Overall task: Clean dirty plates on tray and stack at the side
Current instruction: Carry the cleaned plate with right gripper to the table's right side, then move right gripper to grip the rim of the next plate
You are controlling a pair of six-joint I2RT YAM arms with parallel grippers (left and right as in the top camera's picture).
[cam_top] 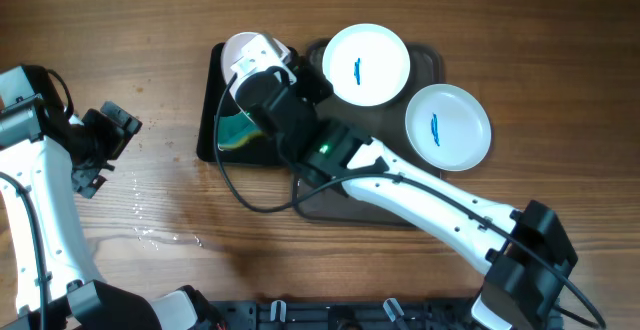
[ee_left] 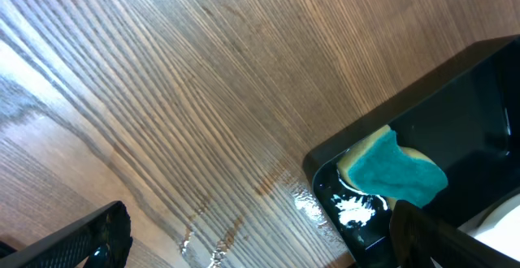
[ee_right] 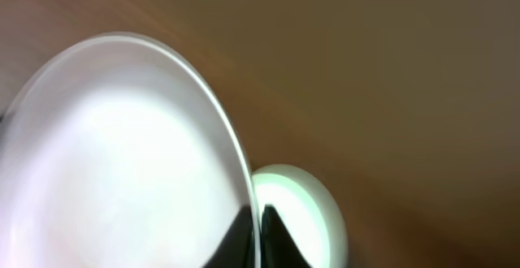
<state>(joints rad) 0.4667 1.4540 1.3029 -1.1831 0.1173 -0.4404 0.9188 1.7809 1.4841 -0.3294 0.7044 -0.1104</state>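
My right gripper (cam_top: pixel 260 73) is shut on the rim of a white plate (cam_top: pixel 248 50) and holds it tilted above the glossy black tray (cam_top: pixel 212 100). In the right wrist view the plate (ee_right: pixel 122 162) sits pinched between my fingers (ee_right: pixel 258 235). No smear shows on it. Two more white plates carry blue smears. One (cam_top: pixel 366 65) lies on the dark brown tray (cam_top: pixel 428 58). The other (cam_top: pixel 448 127) lies at that tray's right edge. My left gripper (cam_top: pixel 100 142) is open and empty over the table, left of the black tray; it also shows in the left wrist view (ee_left: pixel 260 248).
A teal and yellow sponge (cam_top: pixel 235 130) lies in the black tray, also seen in the left wrist view (ee_left: pixel 398 170). Water is spilled on the wood (cam_top: pixel 150 235) near the tray's corner (ee_left: pixel 305 203). My right arm (cam_top: pixel 420 195) crosses the brown tray.
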